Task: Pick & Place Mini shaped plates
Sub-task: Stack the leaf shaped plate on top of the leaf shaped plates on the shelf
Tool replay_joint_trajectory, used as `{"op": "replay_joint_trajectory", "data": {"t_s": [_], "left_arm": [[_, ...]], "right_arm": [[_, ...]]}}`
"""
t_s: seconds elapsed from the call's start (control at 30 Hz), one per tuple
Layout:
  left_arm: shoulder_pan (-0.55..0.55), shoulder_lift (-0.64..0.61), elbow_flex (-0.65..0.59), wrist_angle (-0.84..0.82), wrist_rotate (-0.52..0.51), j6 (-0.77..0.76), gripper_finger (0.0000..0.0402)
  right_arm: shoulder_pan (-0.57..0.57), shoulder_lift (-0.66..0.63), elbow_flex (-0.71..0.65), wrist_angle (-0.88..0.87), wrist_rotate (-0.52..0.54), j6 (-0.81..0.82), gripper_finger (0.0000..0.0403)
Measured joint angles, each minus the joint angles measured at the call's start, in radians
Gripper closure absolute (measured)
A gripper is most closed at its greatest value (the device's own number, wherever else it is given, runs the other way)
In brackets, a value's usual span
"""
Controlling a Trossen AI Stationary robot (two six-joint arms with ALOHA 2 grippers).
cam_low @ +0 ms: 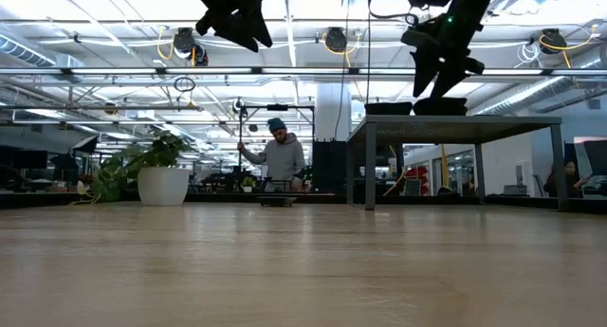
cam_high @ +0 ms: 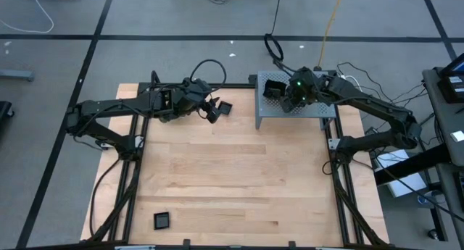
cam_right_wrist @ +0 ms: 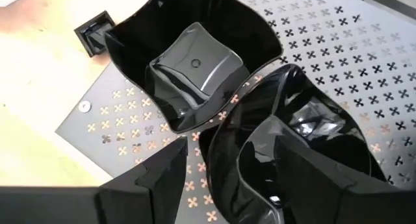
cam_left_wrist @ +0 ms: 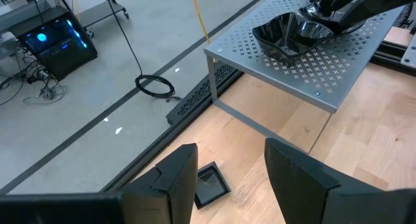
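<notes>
Hovering open over the rack, the right gripper is facing two plates; left gripper, open, is hanging with a square plate at its 12 o'clock

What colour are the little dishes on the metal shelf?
Glossy black dishes, clearest in the right wrist view.

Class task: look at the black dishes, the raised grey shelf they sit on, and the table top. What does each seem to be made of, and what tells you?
Black dishes: probably glossy plastic; bright mirror-like highlights, thin walls.
Grey shelf: looks like painted sheet metal; matte, punched with cross-shaped holes, thin legs.
Table top: wood, likely butcher-block; pale planks with visible grain and a smooth finish.
</notes>
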Motion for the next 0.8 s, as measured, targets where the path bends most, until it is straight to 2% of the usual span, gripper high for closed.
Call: {"op": "replay_joint_trajectory", "data": {"t_s": [0.4, 0.53, 0.7, 0.8], "left_arm": [[0.000, 0.000, 0.000, -0.005, 0.000, 0.000, 0.0218], [0.000, 0.000, 0.000, -0.005, 0.000, 0.000, 0.0218], [0.000, 0.000, 0.000, -0.005, 0.000, 0.000, 0.0218], [0.000, 0.000, 0.000, -0.005, 0.000, 0.000, 0.0218]], "right_arm": [[0.006, -0.001, 0.000, -0.001, 0.004, -0.004, 0.0183], [0.050, 0.002, 0.000, -0.002, 0.007, -0.092, 0.0185], [0.115, 0.002, 0.000, -0.002, 0.137, -0.220, 0.0198], [0.131, 0.002, 0.000, -0.001, 0.166, -0.238, 0.0208]]}}
